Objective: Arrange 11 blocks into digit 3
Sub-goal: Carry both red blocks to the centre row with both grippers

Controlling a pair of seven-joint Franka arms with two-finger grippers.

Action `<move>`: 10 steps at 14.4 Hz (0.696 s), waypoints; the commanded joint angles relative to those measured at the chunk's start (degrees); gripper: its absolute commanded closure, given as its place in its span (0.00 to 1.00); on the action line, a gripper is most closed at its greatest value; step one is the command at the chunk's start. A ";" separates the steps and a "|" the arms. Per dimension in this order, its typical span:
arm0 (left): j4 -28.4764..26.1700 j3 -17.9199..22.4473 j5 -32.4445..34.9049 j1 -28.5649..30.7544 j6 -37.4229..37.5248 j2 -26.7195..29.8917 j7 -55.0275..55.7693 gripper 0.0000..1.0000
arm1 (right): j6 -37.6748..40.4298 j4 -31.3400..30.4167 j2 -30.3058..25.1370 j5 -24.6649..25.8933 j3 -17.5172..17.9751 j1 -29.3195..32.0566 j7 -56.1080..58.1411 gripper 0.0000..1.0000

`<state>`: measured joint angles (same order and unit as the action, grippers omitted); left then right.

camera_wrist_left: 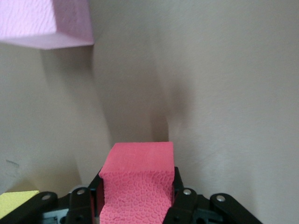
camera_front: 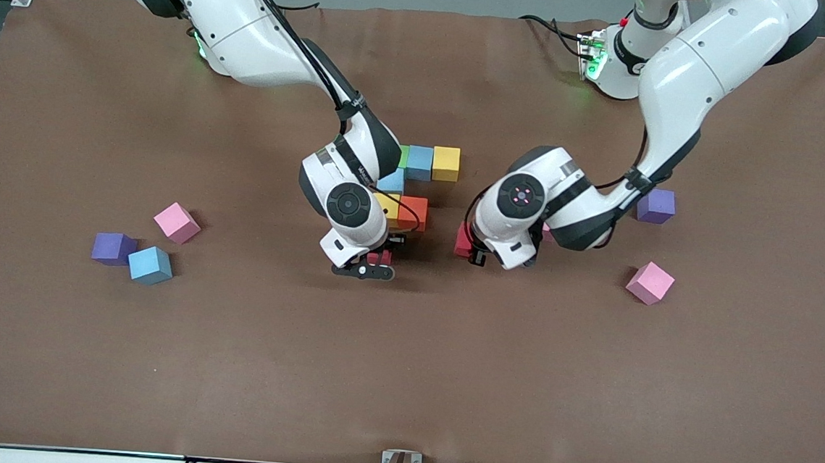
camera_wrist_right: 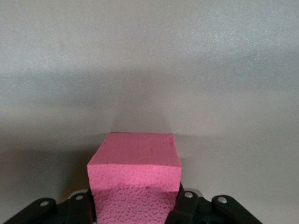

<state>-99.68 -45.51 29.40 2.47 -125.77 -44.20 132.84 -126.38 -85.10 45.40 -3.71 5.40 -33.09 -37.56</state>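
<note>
Brown table [camera_front: 243,365]: both pincers grip red blocks.

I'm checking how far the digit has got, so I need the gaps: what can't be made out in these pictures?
- Front view: the right arm covers part of the block cluster, so its count and shape are uncertain.
- Front view: the left pincer hides most of its red block.
- Right wrist view: the right pincer and its red block are cut off by the edge.

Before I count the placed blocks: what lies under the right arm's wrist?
Partly showing under the wrist: a green block, a light blue block, a yellow block and an orange block. Any others there are covered.
</note>
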 commanded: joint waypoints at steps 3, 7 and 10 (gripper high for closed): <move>-2.36 0.07 2.24 -3.43 -1.75 1.92 8.20 0.71 | -0.18 -2.18 -1.19 -1.03 -0.04 -0.30 0.73 0.50; -2.97 0.15 2.42 -5.28 -3.16 1.92 15.94 0.71 | -0.09 -3.14 -1.37 -0.94 0.05 -0.22 0.91 0.50; -3.95 0.24 6.53 -6.34 -3.78 1.84 21.39 0.71 | -0.09 -3.15 -1.45 -0.94 0.14 -0.30 1.17 0.50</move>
<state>-101.56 -45.55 33.09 -3.54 -128.46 -44.19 149.97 -126.37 -85.32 45.33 -3.71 5.46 -33.10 -37.15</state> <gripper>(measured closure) 0.449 0.441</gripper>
